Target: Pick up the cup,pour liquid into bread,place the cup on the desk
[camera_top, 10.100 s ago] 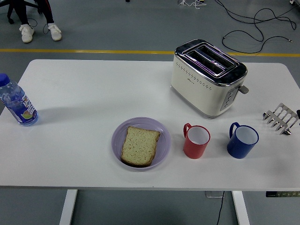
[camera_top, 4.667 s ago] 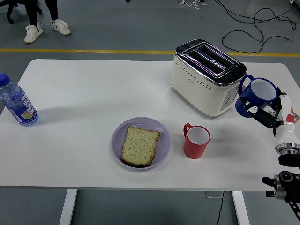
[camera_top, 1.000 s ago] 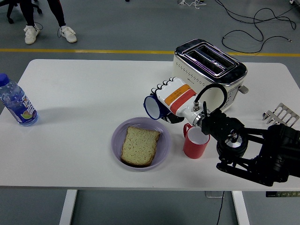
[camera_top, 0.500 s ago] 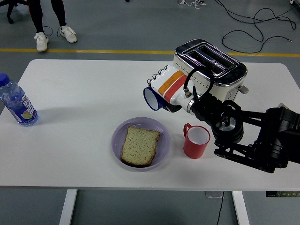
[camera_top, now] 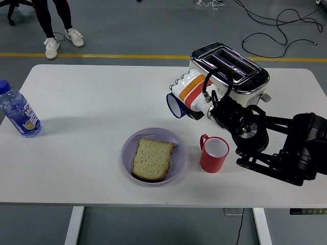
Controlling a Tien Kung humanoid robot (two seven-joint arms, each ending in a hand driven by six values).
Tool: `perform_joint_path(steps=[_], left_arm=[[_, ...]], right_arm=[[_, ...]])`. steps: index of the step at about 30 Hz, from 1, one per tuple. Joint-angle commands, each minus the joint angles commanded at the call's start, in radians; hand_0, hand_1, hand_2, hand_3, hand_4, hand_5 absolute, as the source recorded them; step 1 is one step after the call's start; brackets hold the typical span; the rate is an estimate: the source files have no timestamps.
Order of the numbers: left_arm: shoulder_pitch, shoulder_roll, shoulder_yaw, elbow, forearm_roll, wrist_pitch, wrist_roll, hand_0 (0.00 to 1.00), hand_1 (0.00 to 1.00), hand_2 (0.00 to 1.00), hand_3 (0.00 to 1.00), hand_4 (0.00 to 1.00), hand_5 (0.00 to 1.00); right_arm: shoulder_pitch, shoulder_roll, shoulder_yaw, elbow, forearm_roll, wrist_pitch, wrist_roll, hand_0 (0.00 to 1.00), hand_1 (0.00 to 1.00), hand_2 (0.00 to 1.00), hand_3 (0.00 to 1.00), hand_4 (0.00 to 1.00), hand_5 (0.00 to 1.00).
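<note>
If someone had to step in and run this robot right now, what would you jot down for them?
Right robot hand: shut on the blue cup, held tipped on its side in the air in front of the toaster, mouth facing left.
Left robot hand: not in view.
Bread: lies on the purple plate near the table's front edge; the cup is above and right of it, not over it.
Red cup: stands upright right of the plate, untouched.
Done: cup picked up. No liquid visible, so whether the pour is done is unclear.
Left: set the blue cup upright on the table.
</note>
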Motion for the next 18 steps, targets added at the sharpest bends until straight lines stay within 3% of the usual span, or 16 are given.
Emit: perform_joint_path(steps=[10, 18], left_arm=[[-0.006, 0.0, 0.005, 0.0, -0.008, 0.001, -0.001, 0.658, 0.697, 0.717, 0.608, 0.344, 0.93], [-0.01, -0.001, 0.007, 0.0, -0.01, 0.002, -0.003, 0.658, 0.698, 0.717, 0.608, 0.345, 0.93]], right_arm=[[0.003, -0.001, 0.004, -0.001, -0.001, 0.015, -0.002, 0.365, 0.366, 0.507, 0.552, 0.565, 0.002], [-0.013, -0.016, -0.027, 0.016, 0.039, -0.036, -0.032, 0.359, 0.363, 0.505, 0.552, 0.57, 0.002]])
